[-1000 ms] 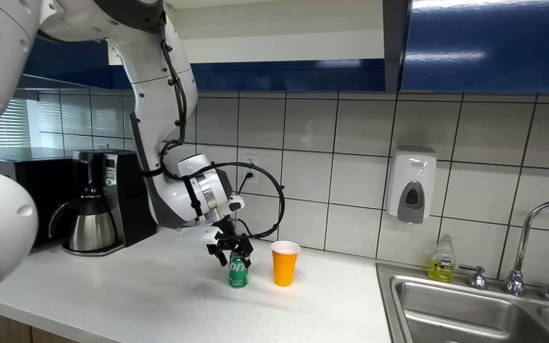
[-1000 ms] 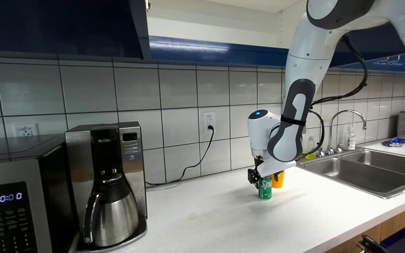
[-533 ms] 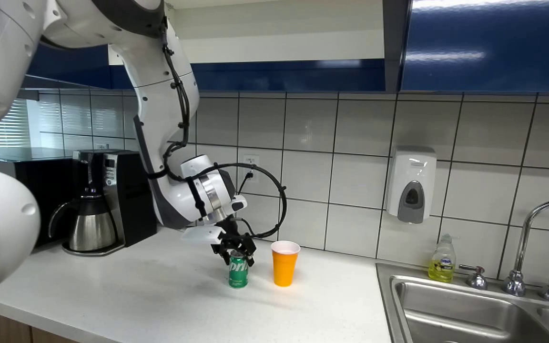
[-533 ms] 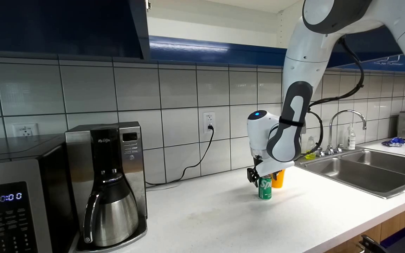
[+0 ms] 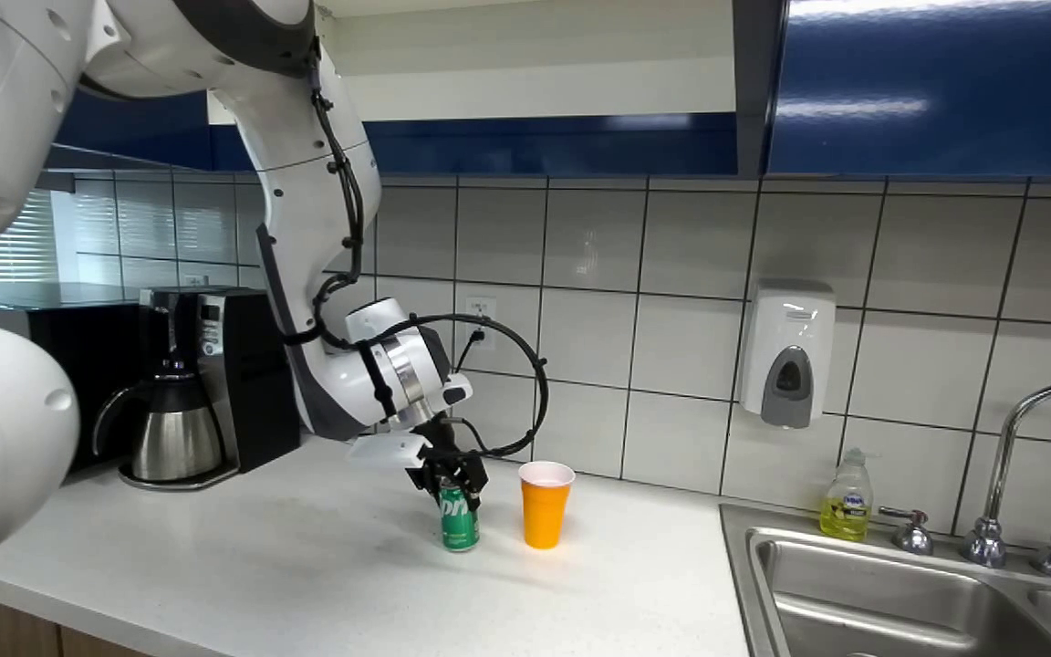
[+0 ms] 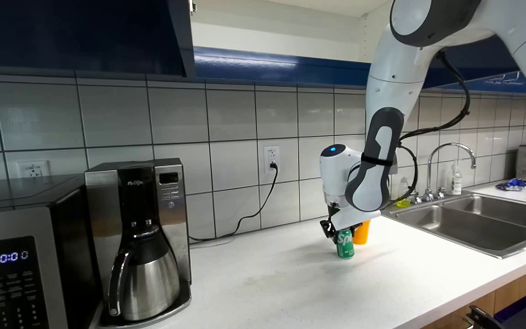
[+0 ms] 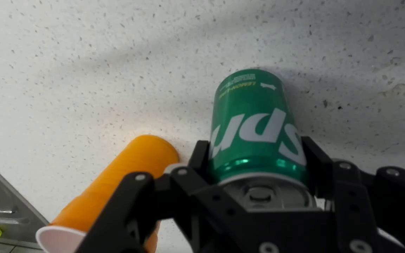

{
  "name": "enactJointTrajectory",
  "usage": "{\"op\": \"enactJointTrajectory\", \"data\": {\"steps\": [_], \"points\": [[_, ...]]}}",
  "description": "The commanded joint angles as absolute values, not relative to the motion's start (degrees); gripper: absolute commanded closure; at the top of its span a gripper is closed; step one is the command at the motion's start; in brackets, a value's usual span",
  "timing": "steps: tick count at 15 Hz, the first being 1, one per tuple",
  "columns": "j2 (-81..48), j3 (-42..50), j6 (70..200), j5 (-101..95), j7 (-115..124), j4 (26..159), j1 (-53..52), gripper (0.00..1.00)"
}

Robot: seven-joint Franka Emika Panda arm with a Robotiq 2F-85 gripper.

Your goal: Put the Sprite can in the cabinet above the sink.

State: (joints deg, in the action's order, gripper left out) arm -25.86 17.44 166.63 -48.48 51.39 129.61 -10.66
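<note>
In an exterior view the gripper (image 5: 457, 501) clamps the Sprite can (image 5: 459, 526), down at the counter (image 5: 352, 584) — grasp seemingly done — with the orange cup (image 5: 544, 513) just to its right, so next comes a lift into the open cabinet (image 5: 544, 87).

The small green can (image 7: 255, 112), with white lettering and a silvery top bearing a pull tab, is pinched near its upper end by the claw (image 7: 254, 154). It is nearly upright, top up; its base still rests on the counter. High above the claw, the cabinet (image 5: 544, 91), glossy dark blue outside, stands open at one section, pale cream inside. The two-basin steel sink (image 6: 482, 230) lies well to one side of the claw.
</note>
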Motion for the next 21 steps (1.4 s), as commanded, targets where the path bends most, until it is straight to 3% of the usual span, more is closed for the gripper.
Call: {"op": "enactJointTrajectory", "data": {"steps": [1,8,21], "points": [[-24.6,16.3,165.7,-46.5,51.3,130.1,-10.4,0.6],[-17.7,12.4,161.0,-39.8,48.6,133.3,-10.3,0.6],[-0.7,2.7,140.3,-26.2,32.1,135.8,-8.9,0.6]]}}
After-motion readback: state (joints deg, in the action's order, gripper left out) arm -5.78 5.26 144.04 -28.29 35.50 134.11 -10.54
